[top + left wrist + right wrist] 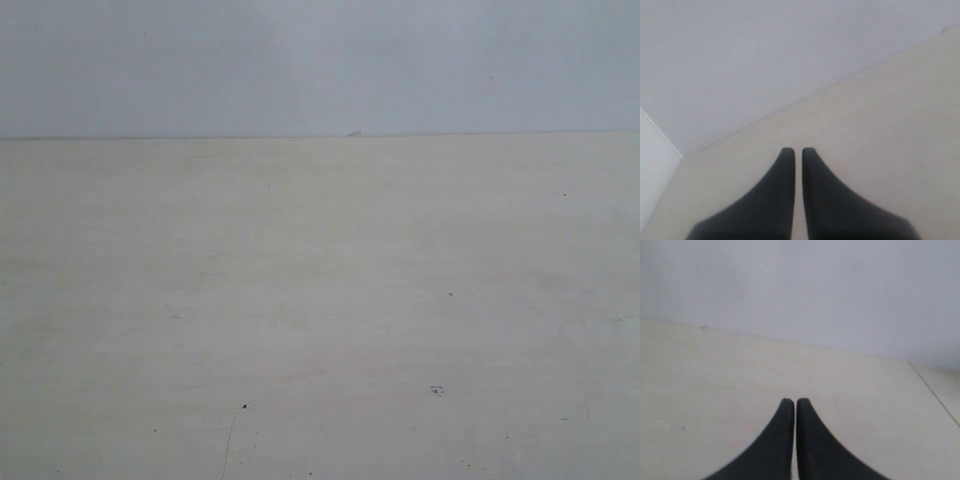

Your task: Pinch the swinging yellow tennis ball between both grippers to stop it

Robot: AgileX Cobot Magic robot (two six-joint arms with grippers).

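Observation:
The yellow tennis ball is out of view in all three views. My left gripper [798, 150] shows in the left wrist view as two black wedge fingers, shut with only a thin slit between the tips and nothing in it. My right gripper [792, 401] shows in the right wrist view, its black fingers shut almost tip to tip and holding nothing. Both point over the pale tabletop toward the grey wall. Neither arm appears in the exterior view.
A pale wooden tabletop [320, 300] meets a grey-white wall [320, 60] along a straight line. A small grey scrap [354, 132] lies at that line. A table edge or seam [935, 395] runs at one side of the right wrist view.

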